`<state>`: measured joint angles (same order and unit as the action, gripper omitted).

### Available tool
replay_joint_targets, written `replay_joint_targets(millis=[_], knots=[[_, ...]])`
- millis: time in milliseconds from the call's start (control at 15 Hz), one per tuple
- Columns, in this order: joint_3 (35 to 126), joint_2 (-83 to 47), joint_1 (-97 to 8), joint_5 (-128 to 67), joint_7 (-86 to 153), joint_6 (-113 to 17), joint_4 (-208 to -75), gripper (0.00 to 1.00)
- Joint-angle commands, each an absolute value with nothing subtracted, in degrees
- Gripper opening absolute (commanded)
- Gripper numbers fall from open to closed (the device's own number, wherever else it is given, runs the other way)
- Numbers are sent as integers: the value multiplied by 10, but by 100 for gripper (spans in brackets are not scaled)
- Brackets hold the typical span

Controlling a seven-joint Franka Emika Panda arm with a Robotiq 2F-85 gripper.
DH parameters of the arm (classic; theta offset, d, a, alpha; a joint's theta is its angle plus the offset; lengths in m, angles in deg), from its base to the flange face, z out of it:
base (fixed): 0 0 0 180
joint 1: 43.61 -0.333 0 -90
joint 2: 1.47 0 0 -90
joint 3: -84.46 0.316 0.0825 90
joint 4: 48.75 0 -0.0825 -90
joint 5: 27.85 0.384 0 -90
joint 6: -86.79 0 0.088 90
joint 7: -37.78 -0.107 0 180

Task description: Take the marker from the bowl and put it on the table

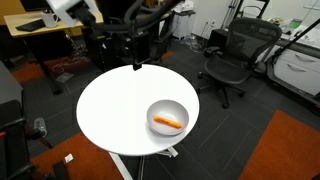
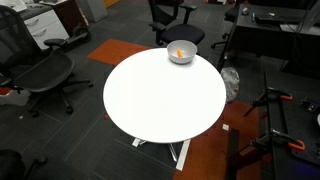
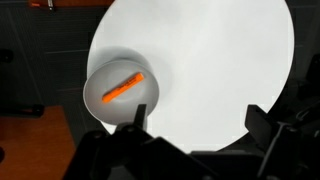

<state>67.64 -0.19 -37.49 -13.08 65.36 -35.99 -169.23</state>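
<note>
The white-grey bowl (image 1: 167, 117) stands near one edge of the round white table (image 1: 110, 110). The orange marker (image 1: 168, 122) lies inside it. Both also show in an exterior view, with the bowl (image 2: 181, 53) and marker (image 2: 180, 54) at the far edge of the table (image 2: 160, 100). In the wrist view the bowl (image 3: 122, 90) holds the marker (image 3: 123, 88) at a slant, on the table (image 3: 220, 60). My gripper (image 3: 197, 120) is open and empty, high above the table and apart from the bowl. It hangs over the table's far edge in an exterior view (image 1: 137, 65).
Black office chairs (image 1: 232, 58) (image 2: 45, 75) stand around the table. A wooden desk (image 1: 40, 30) is at the back. Orange carpet patches (image 1: 285, 145) lie on the dark floor. A stand with cables (image 2: 270, 120) is beside the table.
</note>
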Motion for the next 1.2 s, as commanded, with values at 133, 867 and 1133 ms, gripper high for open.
replay_joint_targets(millis=[133,867,1133], knots=[[706,-96,-347,-56,535,-448,-1637,100],[716,-249,-321,-88,288,-468,-1536,100],[715,-300,-311,-94,259,-460,-1501,100]])
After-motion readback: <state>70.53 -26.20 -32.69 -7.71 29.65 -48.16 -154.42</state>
